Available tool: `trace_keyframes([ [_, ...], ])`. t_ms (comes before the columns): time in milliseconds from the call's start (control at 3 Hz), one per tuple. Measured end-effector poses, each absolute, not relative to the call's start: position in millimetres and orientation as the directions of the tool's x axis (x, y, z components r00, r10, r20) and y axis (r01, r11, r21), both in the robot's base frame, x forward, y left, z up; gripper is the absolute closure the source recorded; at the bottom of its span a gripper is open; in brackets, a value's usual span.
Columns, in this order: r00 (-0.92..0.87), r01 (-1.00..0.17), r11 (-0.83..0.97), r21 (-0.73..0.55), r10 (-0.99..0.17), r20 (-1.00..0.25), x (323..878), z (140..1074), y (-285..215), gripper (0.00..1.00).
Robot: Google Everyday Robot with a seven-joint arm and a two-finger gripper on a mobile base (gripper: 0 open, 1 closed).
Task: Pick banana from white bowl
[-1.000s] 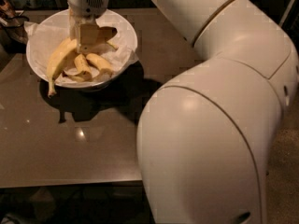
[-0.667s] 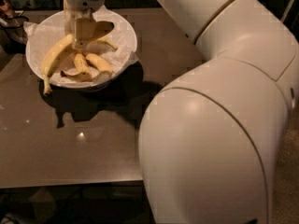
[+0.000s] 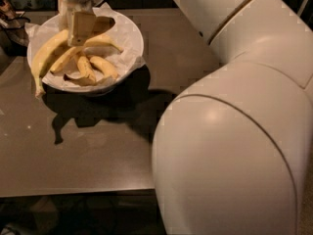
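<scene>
The long yellow banana hangs over the left rim of the white bowl, its brownish tip pointing down outside the rim. Its middle sits between the fingers of my gripper, which comes down from the top edge over the left half of the bowl and is shut on it. The bowl is lined with crinkled white paper and stands at the back left of the dark table. Two short stubby bananas and another curved one lie inside the bowl.
My large white arm fills the right half of the view and hides that side of the table. Dark clutter sits just left of the bowl at the back. The table's front edge runs along the bottom left.
The gripper has moved a little left and up, and the long banana has shifted left with it, further over the bowl's rim.
</scene>
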State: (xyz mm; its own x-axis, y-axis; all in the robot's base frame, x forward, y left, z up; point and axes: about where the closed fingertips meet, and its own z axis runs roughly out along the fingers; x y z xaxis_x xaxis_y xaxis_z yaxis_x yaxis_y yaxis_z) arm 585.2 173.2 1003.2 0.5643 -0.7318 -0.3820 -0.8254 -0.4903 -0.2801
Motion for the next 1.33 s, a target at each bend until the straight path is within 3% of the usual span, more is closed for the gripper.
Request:
trace_keyframes([
  [1333, 0.564, -0.821, -0.495, -0.284, -0.628, -0.535, 527, 1002, 170, 1.0],
])
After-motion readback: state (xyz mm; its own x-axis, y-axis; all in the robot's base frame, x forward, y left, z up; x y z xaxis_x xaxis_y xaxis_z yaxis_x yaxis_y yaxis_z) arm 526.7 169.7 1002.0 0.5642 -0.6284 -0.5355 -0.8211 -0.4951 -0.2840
